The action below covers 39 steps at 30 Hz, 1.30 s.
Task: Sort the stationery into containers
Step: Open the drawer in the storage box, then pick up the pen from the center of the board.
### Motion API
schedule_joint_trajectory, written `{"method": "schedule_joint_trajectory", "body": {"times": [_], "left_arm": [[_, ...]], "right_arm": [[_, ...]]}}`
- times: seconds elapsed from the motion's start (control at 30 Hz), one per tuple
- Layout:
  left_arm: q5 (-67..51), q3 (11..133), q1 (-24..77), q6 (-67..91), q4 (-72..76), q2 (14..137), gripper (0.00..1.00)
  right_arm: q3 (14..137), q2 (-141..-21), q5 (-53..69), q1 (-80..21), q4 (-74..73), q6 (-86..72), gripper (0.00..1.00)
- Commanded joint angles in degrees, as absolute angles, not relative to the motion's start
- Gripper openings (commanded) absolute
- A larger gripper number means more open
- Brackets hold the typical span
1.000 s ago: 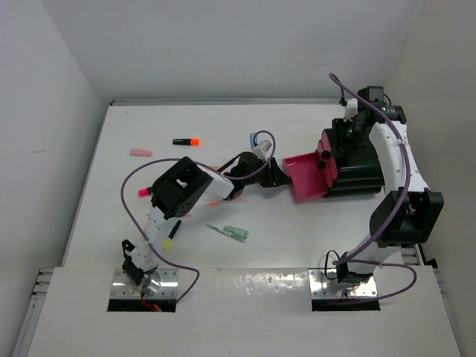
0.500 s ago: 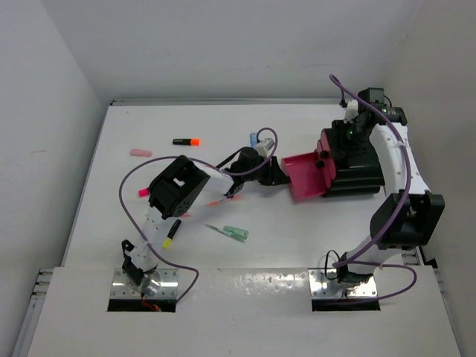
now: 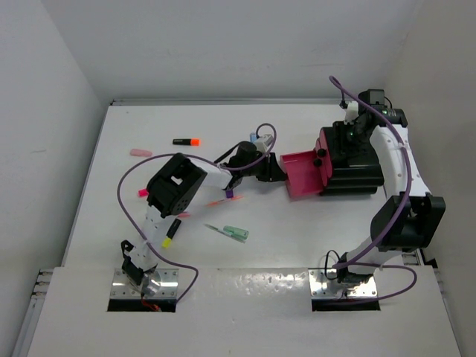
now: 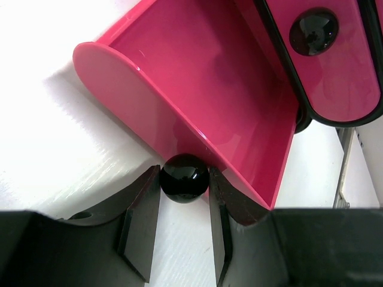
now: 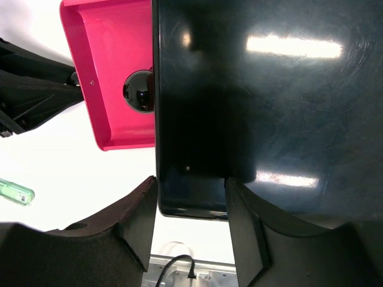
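The containers are magenta-red drawers stacked in a black box (image 3: 355, 177). The lowest drawer (image 3: 301, 175) (image 4: 197, 89) stands pulled out to the left, nothing visible in it. My left gripper (image 3: 275, 169) (image 4: 184, 177) is shut on its round black knob (image 4: 184, 179). My right gripper (image 3: 349, 138) (image 5: 191, 194) stands open over the box's top (image 5: 269, 89), its fingers (image 5: 140, 221) on either side of a corner; contact cannot be told. Stationery lies on the table: an orange-tipped highlighter (image 3: 187, 140), a pink piece (image 3: 140, 152), a mint piece (image 3: 236, 233) (image 5: 15, 191).
A pink-tipped highlighter (image 3: 143, 192) and a yellow-tipped one (image 3: 170, 236) lie under the left arm's elbow. A thin orange pen (image 3: 218, 201) and a blue piece (image 3: 254, 137) are near the left wrist. The closed upper drawers (image 4: 326, 66) show black knobs (image 4: 314, 30). White walls surround the table.
The left gripper has shifted slightly left and away, still holding the knob, and the drawer has come out a little further. The right arm has hardly moved.
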State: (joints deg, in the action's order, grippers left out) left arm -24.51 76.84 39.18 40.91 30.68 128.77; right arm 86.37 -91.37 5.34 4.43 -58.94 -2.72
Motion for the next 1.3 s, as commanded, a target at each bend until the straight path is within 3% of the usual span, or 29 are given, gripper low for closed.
{"method": "schedule_joint_trajectory", "body": {"times": [0.0, 0.1, 0.13, 0.27, 0.47, 0.57, 0.7, 0.83, 1.13, 1.27], "left_arm": [[-21.80, 79.28, 36.48, 38.06, 31.82, 127.79, 0.28], [-23.20, 79.89, 36.30, 38.23, 32.17, 128.23, 0.49], [-23.90, 79.63, 36.30, 38.23, 33.04, 127.97, 0.65], [-24.17, 76.12, 36.12, 37.97, 37.08, 125.16, 0.76], [-24.87, 75.76, 34.37, 32.71, 32.97, 117.18, 0.75], [-25.49, 79.27, 33.40, 23.85, 21.57, 112.16, 0.70], [-21.28, 84.81, 33.14, 1.48, -7.17, 105.31, 0.64], [-13.39, 80.96, 31.91, -10.97, -25.00, 96.08, 0.64], [-5.80, 62.06, 32.08, -17.05, -31.64, 83.67, 0.67], [-3.79, 57.93, 32.52, -15.39, -30.41, 84.72, 0.60]], "right_arm": [[83.41, -93.25, 5.10, 4.83, -63.90, -2.55, 0.48], [83.23, -93.16, 5.19, 4.83, -63.98, -2.64, 0.48], [83.23, -93.08, 5.10, 4.83, -63.98, -2.64, 0.48], [83.93, -93.25, 5.19, 4.83, -64.07, -2.81, 0.49], [86.39, -92.20, 6.06, 4.83, -64.42, -3.08, 0.50], [88.76, -91.41, 6.33, 4.66, -65.13, -2.82, 0.51], [92.63, -90.44, 6.42, 4.57, -67.06, -2.02, 0.52], [94.92, -88.16, 6.33, 4.40, -68.47, -0.62, 0.53], [85.88, -80.69, 6.68, 4.57, -67.50, -0.44, 0.54], [83.50, -78.67, 7.21, 4.66, -67.24, -0.44, 0.54]]}}
